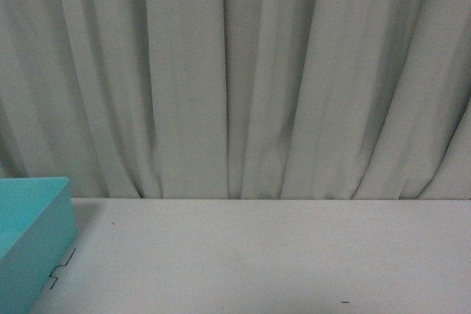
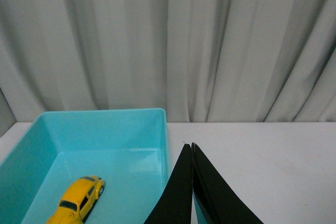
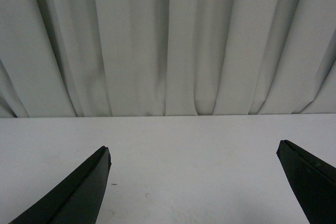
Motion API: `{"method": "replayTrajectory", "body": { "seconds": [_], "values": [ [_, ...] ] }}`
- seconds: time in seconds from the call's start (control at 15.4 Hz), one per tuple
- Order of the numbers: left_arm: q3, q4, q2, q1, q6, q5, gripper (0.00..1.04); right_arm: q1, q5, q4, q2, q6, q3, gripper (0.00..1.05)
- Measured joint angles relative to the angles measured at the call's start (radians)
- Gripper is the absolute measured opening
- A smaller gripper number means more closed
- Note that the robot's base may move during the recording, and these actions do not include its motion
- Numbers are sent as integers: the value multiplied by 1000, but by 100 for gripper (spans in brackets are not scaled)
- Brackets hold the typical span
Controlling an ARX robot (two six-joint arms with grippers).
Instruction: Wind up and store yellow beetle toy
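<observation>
The yellow beetle toy (image 2: 77, 199) lies on the floor of a turquoise bin (image 2: 131, 129) in the left wrist view, standing on its wheels. My left gripper (image 2: 189, 146) is shut with nothing between its black fingers, and hangs over the bin's wall nearest the white table. The toy is apart from it, well inside the bin. My right gripper (image 3: 194, 150) is open over bare white table, its two black fingers wide apart and empty. Neither arm shows in the front view.
The turquoise bin (image 1: 44, 218) sits at the table's left side in the front view. A white table (image 1: 280, 255) stretches to the right, backed by a grey pleated curtain (image 1: 235, 71).
</observation>
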Motion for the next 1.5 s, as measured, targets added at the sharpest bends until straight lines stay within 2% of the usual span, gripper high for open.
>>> {"method": "replayTrajectory", "body": {
  "seconds": [0.07,0.33,0.78,0.91,1.17,1.24,1.37,1.43,1.5],
  "values": [
    [-27,44,-12,0,0,0,2,0,0,0,0,0,0,98],
    [-32,-83,-127,0,0,0,2,0,0,0,0,0,0,98],
    [-32,-188,-233,0,0,0,2,0,0,0,0,0,0,98],
    [-31,-370,-360,0,0,2,2,0,1,0,0,0,0,98],
    [-31,-364,-398,-1,0,0,2,0,0,0,0,0,0,98],
    [-31,-364,-398,-1,-1,0,7,0,0,0,0,0,0,98],
    [-31,-364,-398,-1,-1,0,23,0,0,0,0,0,0,98],
    [-31,-364,-398,-1,-1,0,37,0,0,0,0,0,0,98],
    [-31,-364,-398,-1,-1,0,61,0,0,0,0,0,0,98]
  ]
}}
